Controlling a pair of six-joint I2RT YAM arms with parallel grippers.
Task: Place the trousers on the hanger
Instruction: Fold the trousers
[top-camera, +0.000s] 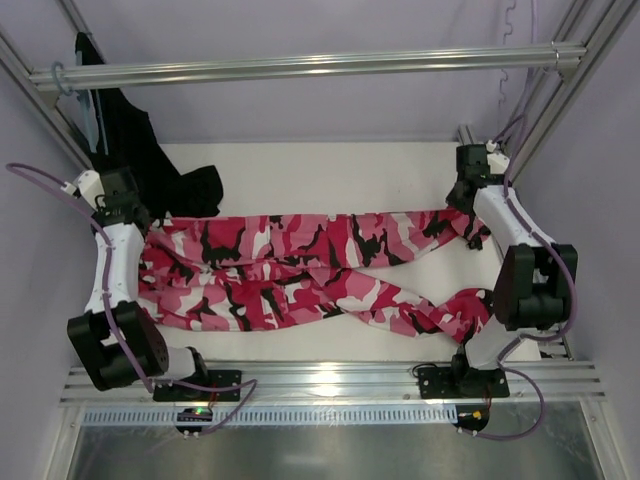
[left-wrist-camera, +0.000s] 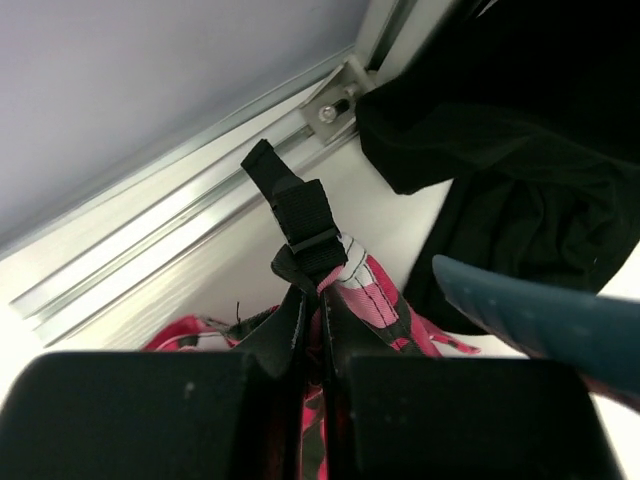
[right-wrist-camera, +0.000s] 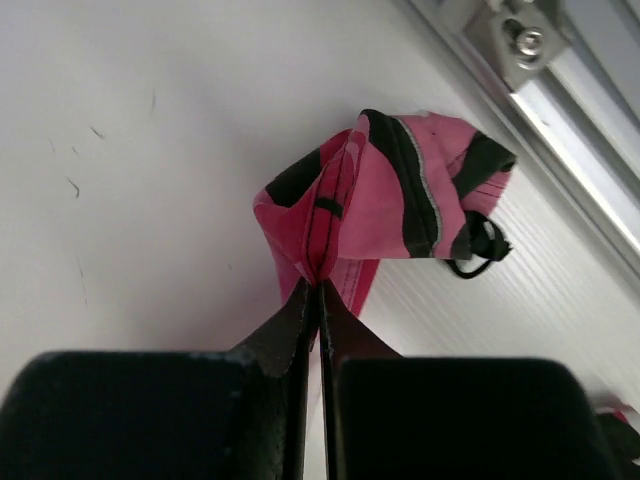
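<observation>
The camouflage trousers (top-camera: 300, 265) lie stretched across the white table from left to right, their legs spread apart. My left gripper (top-camera: 130, 207) is shut on their left end; in the left wrist view (left-wrist-camera: 318, 290) the jaws pinch pink fabric (left-wrist-camera: 368, 292) with a black strap (left-wrist-camera: 300, 210) sticking up. My right gripper (top-camera: 468, 205) is shut on the right end, and the right wrist view (right-wrist-camera: 320, 285) shows a bunched pink hem (right-wrist-camera: 390, 190) beyond the jaws. The pale hanger does not show clearly. A thin hook (top-camera: 60, 78) hangs on the rail at far left; I cannot tell whose it is.
A plain black garment (top-camera: 140, 150) hangs from the left end of the metal rail (top-camera: 320, 65) and drapes onto the table. A teal-blue hanger arm (left-wrist-camera: 540, 310) juts in beside my left gripper. Aluminium frame posts (top-camera: 560, 90) stand on both sides.
</observation>
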